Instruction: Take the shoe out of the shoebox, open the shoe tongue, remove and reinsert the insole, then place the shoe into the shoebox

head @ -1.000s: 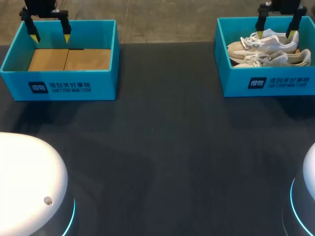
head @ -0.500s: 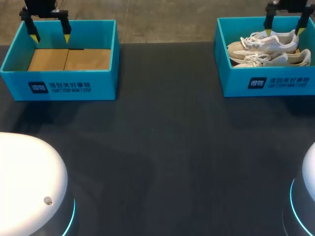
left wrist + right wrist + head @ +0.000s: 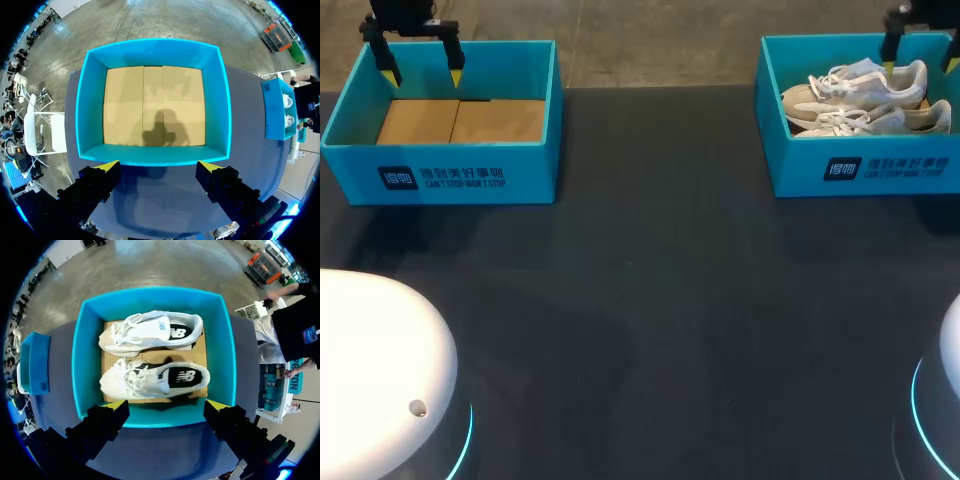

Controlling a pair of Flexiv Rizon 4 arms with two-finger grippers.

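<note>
Shoeboxes (image 3: 440, 178) (image 3: 865, 170): two. Shoes (image 3: 860, 82) (image 3: 865, 122): two, inside right one. Left gripper (image 3: 422, 77), right gripper (image 3: 921, 62): both splayed.

Head view: high behind the robot, facing down over the bench (image 3: 650, 300), with both boxes at its far edge.
Left wrist: well above, straight down past the left hand (image 3: 160, 165) into the left box (image 3: 90, 100).
Right wrist: likewise, past the right hand (image 3: 167, 404) into the right box (image 3: 87, 355).
Shared: each wrist view catches the other box off beside its hand.
</note>
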